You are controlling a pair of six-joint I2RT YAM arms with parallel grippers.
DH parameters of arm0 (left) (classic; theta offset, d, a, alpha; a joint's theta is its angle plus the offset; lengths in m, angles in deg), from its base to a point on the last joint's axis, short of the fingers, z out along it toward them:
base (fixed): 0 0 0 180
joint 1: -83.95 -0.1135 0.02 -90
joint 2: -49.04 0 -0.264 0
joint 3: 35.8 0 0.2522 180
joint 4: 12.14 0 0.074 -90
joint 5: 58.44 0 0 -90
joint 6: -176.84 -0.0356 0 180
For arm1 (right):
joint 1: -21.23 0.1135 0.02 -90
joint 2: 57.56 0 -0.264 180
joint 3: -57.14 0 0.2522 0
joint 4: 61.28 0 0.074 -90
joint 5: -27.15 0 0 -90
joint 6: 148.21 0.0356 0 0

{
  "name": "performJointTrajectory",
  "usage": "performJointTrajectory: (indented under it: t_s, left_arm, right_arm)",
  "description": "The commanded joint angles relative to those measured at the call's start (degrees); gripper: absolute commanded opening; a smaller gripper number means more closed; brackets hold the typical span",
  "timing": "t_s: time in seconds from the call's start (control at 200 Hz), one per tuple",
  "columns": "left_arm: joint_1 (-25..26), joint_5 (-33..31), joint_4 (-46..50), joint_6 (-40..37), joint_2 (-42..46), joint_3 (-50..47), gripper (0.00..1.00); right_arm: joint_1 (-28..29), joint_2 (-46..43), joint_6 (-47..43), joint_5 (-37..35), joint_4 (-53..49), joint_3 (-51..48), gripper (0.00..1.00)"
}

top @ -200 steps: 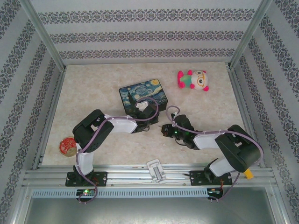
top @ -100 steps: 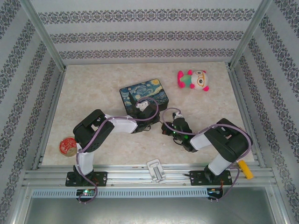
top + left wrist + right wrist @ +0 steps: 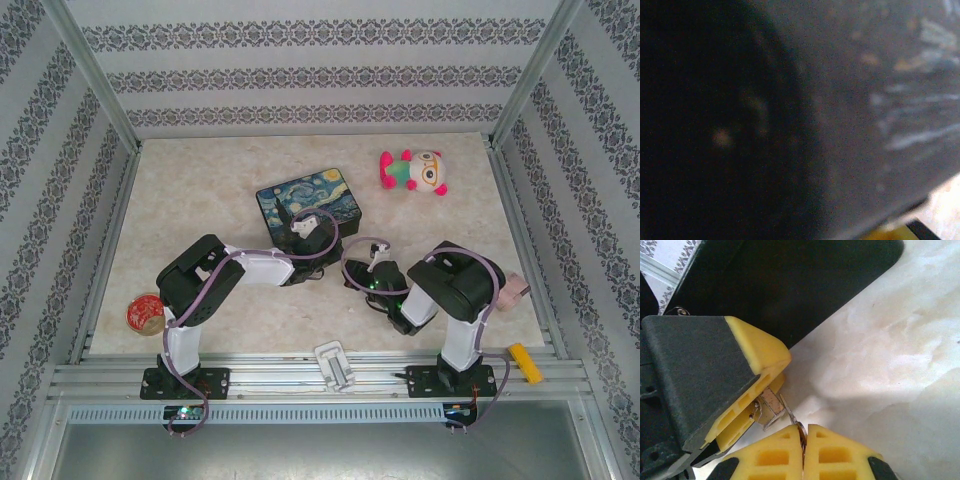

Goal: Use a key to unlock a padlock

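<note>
Right wrist view: the right gripper (image 3: 804, 429) has its two yellow fingers pressed flat together, pinching the head of the key (image 3: 790, 412). The slim blade sticks out of the fingertips, up and to the left. The blade's tip shows free just beside the padlock (image 3: 771, 401), a small brass-coloured block. The tip is not in the keyhole.

The padlock is clamped at the tips of the left gripper (image 3: 776, 377). That claw stands narrow, its yellow fingers (image 3: 757, 347) closed on the lock body and backed by black housing. A bit of silvery shackle wire shows on the lock's left side, against the lower finger. Lock and key are over the pale marbled table (image 3: 890, 365); contact with the surface cannot be told.

Top external view: the left gripper (image 3: 300, 262) is at the near edge of the painted tin (image 3: 305, 203). The right gripper (image 3: 353, 272) is just beside it on the right, the two claws tip to tip. Padlock and key are too small to make out from above. A pink plush toy (image 3: 413, 171) lies on the far right of the table, well apart from the tin. A red and gold round object (image 3: 145, 313) sits at the left edge, near the left arm's base.

Left wrist view: blurred. A dark surface with pale streaks is very close to the lens, with a yellow sliver at the bottom edge.
</note>
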Motion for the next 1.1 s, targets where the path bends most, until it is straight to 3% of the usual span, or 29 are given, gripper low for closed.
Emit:
performJointTrajectory:
  t_s: [0.0,0.27,1.094]
  left_arm:
    - [0.3,4.9,-3.3,6.2,-2.1,-1.5,0.04]
    - [0.2,4.7,-4.2,6.4,-2.2,-1.3,0.04]
    - [0.2,5.7,-6.8,7.7,-2.0,-2.6,0.04]
  right_arm:
    - [1.3,1.0,2.4,-1.1,0.4,-2.5,0.0]
    - [1.9,-1.2,4.3,-2.0,-0.2,-6.0,0.0]
    - [2.1,3.9,7.1,-1.4,0.3,-2.2,0.0]
